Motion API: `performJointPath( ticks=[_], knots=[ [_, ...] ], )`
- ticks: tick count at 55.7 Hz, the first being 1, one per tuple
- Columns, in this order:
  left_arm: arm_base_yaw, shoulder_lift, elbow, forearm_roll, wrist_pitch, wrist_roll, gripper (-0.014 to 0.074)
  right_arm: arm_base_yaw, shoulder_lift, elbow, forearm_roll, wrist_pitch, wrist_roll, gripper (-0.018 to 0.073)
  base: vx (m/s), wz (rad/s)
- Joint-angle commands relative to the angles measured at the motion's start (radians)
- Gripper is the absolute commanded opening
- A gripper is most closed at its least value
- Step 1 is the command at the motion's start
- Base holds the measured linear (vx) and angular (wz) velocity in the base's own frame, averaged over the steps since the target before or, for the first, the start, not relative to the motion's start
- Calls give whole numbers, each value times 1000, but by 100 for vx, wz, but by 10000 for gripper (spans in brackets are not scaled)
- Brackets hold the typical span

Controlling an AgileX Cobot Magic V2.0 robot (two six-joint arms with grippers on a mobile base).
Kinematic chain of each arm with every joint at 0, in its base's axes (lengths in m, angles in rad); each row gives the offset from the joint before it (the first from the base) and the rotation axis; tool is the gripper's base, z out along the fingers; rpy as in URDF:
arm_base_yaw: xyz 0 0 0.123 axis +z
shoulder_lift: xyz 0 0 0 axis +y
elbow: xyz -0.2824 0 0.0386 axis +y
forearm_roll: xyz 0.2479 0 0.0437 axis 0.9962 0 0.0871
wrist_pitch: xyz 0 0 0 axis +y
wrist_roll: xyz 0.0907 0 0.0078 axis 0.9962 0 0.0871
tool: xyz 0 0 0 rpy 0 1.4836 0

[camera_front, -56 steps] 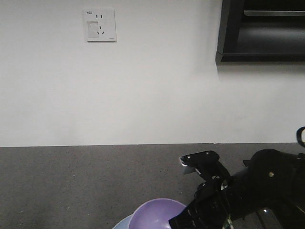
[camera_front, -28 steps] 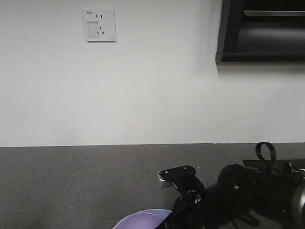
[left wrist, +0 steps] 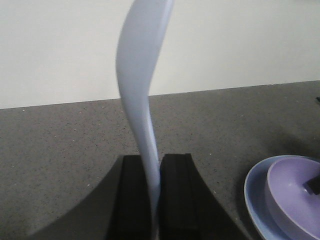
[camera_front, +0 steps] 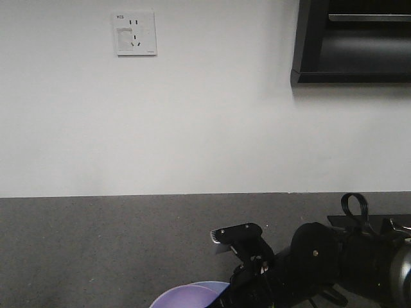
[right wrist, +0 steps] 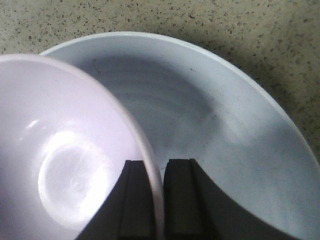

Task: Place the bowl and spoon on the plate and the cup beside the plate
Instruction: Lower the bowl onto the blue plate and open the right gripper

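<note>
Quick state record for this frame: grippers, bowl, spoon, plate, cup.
left gripper: shut on spoon, held upright
right gripper: shut on bowl rim
bowl: over the plate; unclear whether it rests on it
spoon: in the air, left of the plate
plate: on grey speckled counter
cup: not in view

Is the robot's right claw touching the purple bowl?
Touching. The right wrist view shows the rim of the bowl pinched between the two black fingers of the right gripper, with no gap on either side.
</note>
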Motion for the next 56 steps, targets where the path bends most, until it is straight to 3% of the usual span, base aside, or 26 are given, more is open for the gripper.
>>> performJointPath(
  ticks=[1,16,34,37,42,50,56],
  knots=[
    [-2,4,-25,-11,-73,-12,0,-5,-43,-34,17,-51,-17,257,0,0],
    [-2,4,-25,-11,-51,-12,3,-5,-75,-34,7,-78,-68,533,0,0],
    [-2,4,-25,-11,-44,-12,4,-6,-260,-35,-78,-133,-95,549,0,0],
    [-2,4,-26,-11,-30,-12,4,-6,-312,-35,-109,-128,-93,515,0,0],
    [-2,4,-32,-11,4,-12,4,-6,-412,-34,-170,-99,-85,376,0,0],
    [-2,4,-34,-17,72,-12,4,-6,-589,14,-236,-81,-58,-11,0,0],
    [-2,12,-56,-54,150,-10,4,-6,-706,109,-261,-105,-40,-14,0,0]
  ],
)
